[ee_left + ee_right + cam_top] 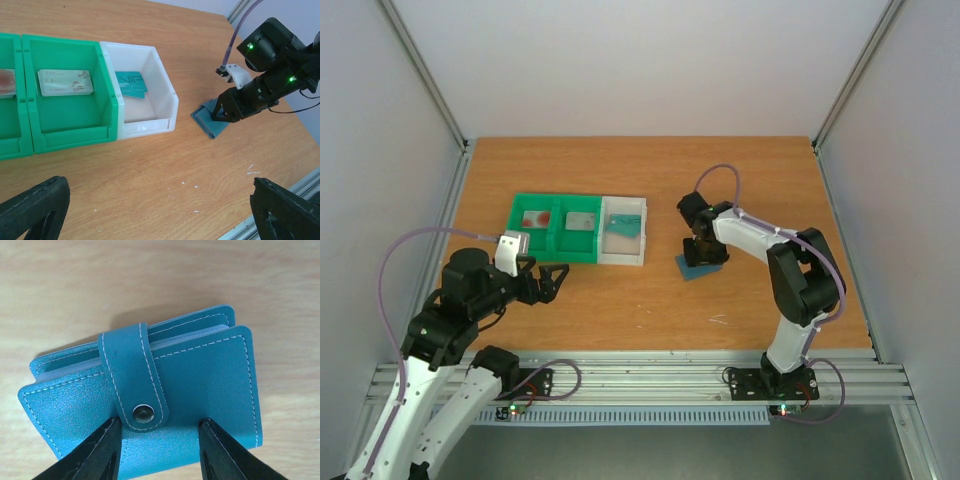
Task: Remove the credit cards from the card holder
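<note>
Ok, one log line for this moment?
left gripper: open, hovering | right gripper: open, over holder | holder: shut, strap snapped | cards: four, in trays

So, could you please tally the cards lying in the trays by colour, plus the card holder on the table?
Pale rectangular plastic cards: 2
Teal rectangular plastic cards: 2
Teal-blue stitched folding card holder: 1
Total: 5
</note>
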You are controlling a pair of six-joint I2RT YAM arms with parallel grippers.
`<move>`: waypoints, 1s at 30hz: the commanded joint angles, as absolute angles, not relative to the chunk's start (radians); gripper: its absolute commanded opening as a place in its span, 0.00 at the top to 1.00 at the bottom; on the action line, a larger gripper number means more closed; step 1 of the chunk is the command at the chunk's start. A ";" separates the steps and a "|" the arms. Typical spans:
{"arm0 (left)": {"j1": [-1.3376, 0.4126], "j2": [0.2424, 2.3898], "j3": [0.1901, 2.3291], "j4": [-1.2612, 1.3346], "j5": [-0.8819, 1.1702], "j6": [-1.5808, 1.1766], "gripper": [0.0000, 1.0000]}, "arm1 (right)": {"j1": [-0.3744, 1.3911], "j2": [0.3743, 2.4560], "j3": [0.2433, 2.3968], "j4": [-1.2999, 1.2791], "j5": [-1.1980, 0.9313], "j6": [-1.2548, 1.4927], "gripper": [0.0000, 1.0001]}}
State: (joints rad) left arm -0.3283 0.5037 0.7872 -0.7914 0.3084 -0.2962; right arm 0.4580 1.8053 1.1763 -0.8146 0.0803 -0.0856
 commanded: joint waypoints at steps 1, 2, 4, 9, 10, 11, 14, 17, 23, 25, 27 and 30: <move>-0.324 0.504 0.796 -0.768 0.337 -0.272 0.02 | 0.549 1.829 1.112 -0.842 0.011 -0.061 0.55; -0.323 0.504 0.797 -0.768 0.339 -0.273 0.02 | 0.570 1.832 1.105 -0.843 0.011 -0.057 0.55; -0.324 0.507 0.796 -0.769 0.339 -0.274 0.03 | 0.613 1.833 1.093 -0.845 0.013 -0.055 0.55; -0.324 0.519 0.798 -0.766 0.322 -0.294 0.03 | 0.749 1.810 1.062 -0.848 0.064 -0.063 0.55; -0.325 0.522 0.795 -0.761 0.327 -0.300 0.03 | 0.784 1.808 1.058 -0.846 0.094 -0.070 0.55; -0.325 0.527 0.793 -0.754 0.339 -0.310 0.04 | 0.827 1.812 1.057 -0.845 0.123 -0.078 0.55; -0.325 0.551 0.790 -0.743 0.359 -0.339 0.05 | 0.914 1.826 1.056 -0.848 0.141 -0.089 0.55; -0.325 0.572 0.787 -0.743 0.381 -0.363 0.09 | 0.999 1.822 1.045 -0.845 0.146 -0.092 0.55; -0.327 0.576 0.786 -0.754 0.366 -0.408 0.15 | 1.107 1.764 1.026 -0.846 0.129 -0.088 0.55; -0.327 0.589 0.786 -0.747 0.397 -0.425 0.18 | 1.111 1.730 1.020 -0.845 0.139 -0.080 0.54; -0.328 0.612 0.787 -0.734 0.442 -0.445 0.22 | 1.111 1.696 1.023 -0.848 0.154 -0.070 0.54; -0.338 0.632 0.771 -0.709 0.470 -0.482 0.29 | 1.109 1.635 1.044 -0.865 0.138 -0.022 0.53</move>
State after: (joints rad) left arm -0.3290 0.6056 0.7868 -0.7803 0.4042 -0.4271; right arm 1.1038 1.6958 1.0458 -0.8078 0.1680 -0.0677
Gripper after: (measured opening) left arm 0.738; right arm 0.462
